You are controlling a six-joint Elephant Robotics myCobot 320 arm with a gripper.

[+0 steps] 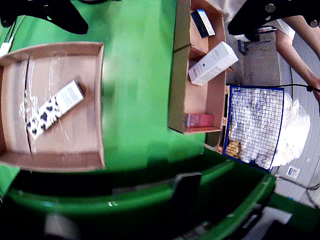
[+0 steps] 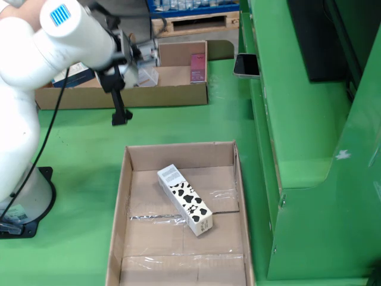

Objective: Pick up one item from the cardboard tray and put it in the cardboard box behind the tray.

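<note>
A white carton with black cow spots (image 2: 184, 199) (image 1: 54, 107) lies diagonally in the shallow cardboard tray (image 2: 178, 156) (image 1: 96, 100). Behind it stands a long cardboard box (image 2: 161, 95) (image 1: 177, 75) holding a white box (image 1: 212, 63), a red packet (image 1: 199, 120) (image 2: 197, 65) and a dark blue box (image 1: 202, 22). My gripper (image 1: 157, 25) (image 2: 121, 110) hangs over the green table between tray and box. Its black fingers (image 1: 50, 15) are spread wide apart, open, with nothing between them. In the fixed view only one finger shows clearly.
A blue-rimmed wire basket (image 1: 255, 127) with bagged goods sits beyond the box, and a person's arm (image 1: 295, 40) is near it. A green machine frame (image 2: 309, 119) borders the tray's right side, with a phone (image 2: 246, 64) on it. The robot base (image 2: 24, 202) stands left.
</note>
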